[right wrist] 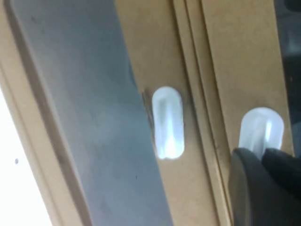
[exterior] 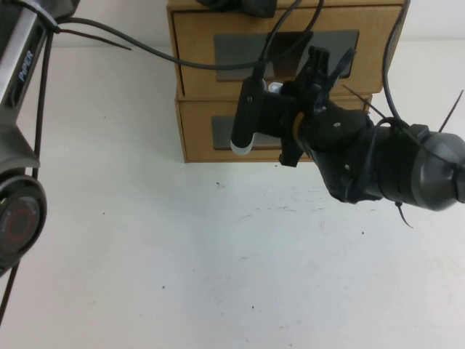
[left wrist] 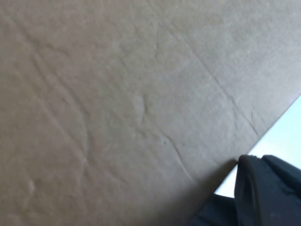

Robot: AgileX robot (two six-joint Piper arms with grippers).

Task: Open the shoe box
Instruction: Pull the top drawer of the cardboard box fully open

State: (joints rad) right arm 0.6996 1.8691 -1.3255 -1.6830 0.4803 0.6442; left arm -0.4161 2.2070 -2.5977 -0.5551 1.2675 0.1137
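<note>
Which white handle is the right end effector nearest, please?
The handle at the right end effector, across the seam from the grey panel; left end effector faces cardboard.

The bench point(exterior: 218, 276) is a plain white, matte surface filling most of the high view. Small dark specks point(exterior: 252, 306) lie scattered well apart across it. A faint grey scuff mark point(exterior: 280, 211) runs across its middle.

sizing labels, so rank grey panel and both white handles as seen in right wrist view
1. grey panel
2. full handle and half-hidden handle: alike, no ranking; right pincer covers one's end
left pincer: elsewhere, against shoe box cardboard
</note>
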